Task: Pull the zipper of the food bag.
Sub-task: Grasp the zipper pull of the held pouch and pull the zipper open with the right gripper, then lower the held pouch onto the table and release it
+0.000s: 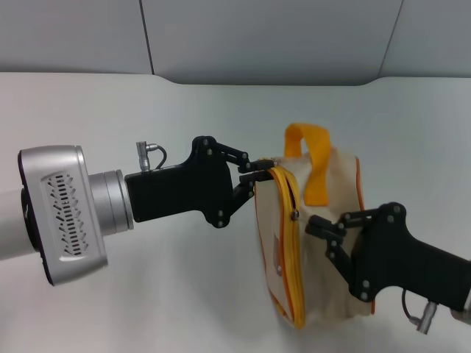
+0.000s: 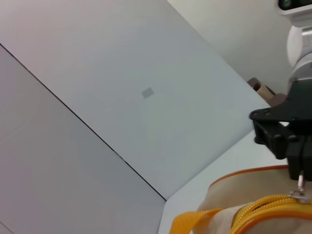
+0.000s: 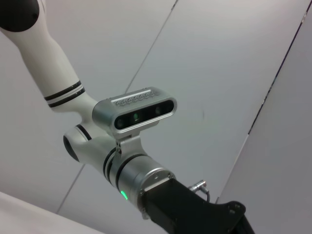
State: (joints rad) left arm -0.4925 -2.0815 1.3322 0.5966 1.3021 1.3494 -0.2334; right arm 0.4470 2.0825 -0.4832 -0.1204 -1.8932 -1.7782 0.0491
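The beige food bag (image 1: pixel 331 220) stands on the white table, orange loop handle (image 1: pixel 309 158) on top. Its yellow-orange zipper (image 1: pixel 294 272) faces me, with a dark gap above the silver pull tab (image 1: pixel 294 214). My left gripper (image 1: pixel 257 173) reaches in from the left and is shut on the bag's top corner by the zipper's upper end. My right gripper (image 1: pixel 309 223) comes from the lower right and is shut at the pull tab. The left wrist view shows the bag (image 2: pixel 239 192), zipper (image 2: pixel 268 204), the tab (image 2: pixel 300 187) and the right gripper (image 2: pixel 297 170) just above the tab.
The white table (image 1: pixel 110 110) stretches left and behind the bag, with grey wall panels beyond it. The right wrist view shows only my left arm with its wrist camera (image 3: pixel 139 109) against the wall; the bag is not in it.
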